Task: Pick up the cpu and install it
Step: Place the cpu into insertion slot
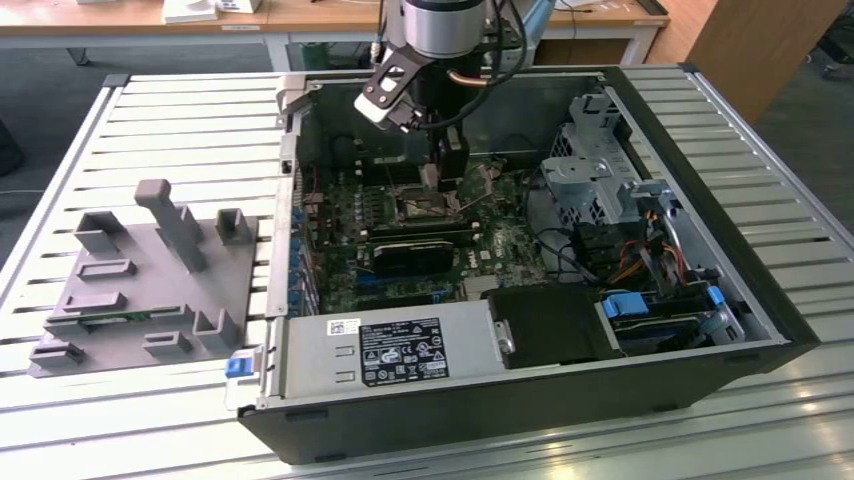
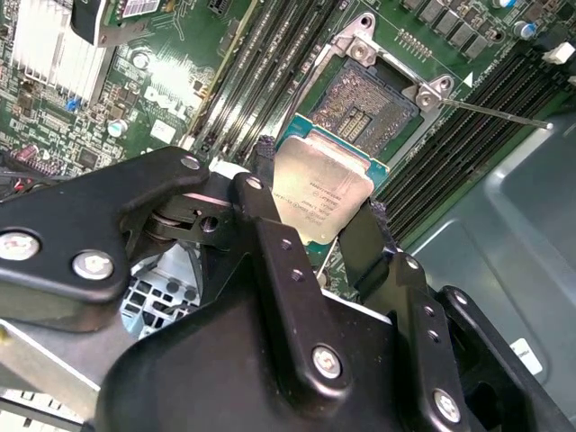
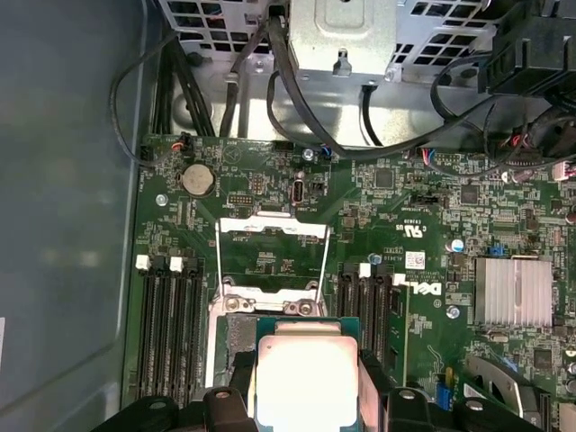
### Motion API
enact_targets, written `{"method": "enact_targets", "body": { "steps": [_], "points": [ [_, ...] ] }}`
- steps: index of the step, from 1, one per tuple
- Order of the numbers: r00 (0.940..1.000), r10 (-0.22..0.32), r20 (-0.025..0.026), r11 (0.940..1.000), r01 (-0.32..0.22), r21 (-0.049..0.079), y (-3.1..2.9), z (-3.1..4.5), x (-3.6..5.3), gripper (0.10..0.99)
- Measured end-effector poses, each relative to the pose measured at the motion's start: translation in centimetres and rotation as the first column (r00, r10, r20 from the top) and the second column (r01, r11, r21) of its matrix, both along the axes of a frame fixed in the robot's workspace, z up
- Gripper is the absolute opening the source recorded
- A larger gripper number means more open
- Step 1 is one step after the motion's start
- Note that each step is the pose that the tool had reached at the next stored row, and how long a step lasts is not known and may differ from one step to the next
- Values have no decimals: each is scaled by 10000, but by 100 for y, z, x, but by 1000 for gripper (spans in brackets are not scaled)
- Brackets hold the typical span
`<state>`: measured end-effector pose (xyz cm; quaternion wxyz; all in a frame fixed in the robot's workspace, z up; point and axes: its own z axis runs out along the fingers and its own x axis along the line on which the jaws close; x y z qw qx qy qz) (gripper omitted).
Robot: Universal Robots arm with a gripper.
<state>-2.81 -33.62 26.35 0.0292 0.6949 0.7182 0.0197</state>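
In both wrist views my gripper point(image 2: 315, 193) is shut on the cpu point(image 2: 321, 184), a flat square chip with a silvery metal top and a thin green rim. One black finger point(image 2: 262, 160) presses each of two opposite edges. The cpu point(image 3: 306, 382) hangs just above the motherboard, partly over the open black socket point(image 2: 371, 101). The socket's metal frame point(image 3: 273, 256) is flipped up and its lever point(image 2: 495, 112) is swung out. In the exterior view the gripper point(image 1: 441, 182) reaches down into the open computer case, right over the socket point(image 1: 424, 207).
Memory slots point(image 3: 171, 324) flank the socket on both sides. A finned heatsink point(image 3: 513, 290) and black cables point(image 3: 297, 99) lie nearby. The case point(image 1: 747, 300) holds a power supply point(image 1: 387, 350) and a drive cage point(image 1: 601, 150). A grey plastic tray with posts point(image 1: 147, 290) sits at the exterior view's left.
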Motion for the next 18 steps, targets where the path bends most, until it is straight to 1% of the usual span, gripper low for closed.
{"method": "enact_targets", "body": {
  "steps": [18],
  "points": [
    [10000, 0, -6, 10000, 0, -1, 1, -81, -4, 537]
  ]
}}
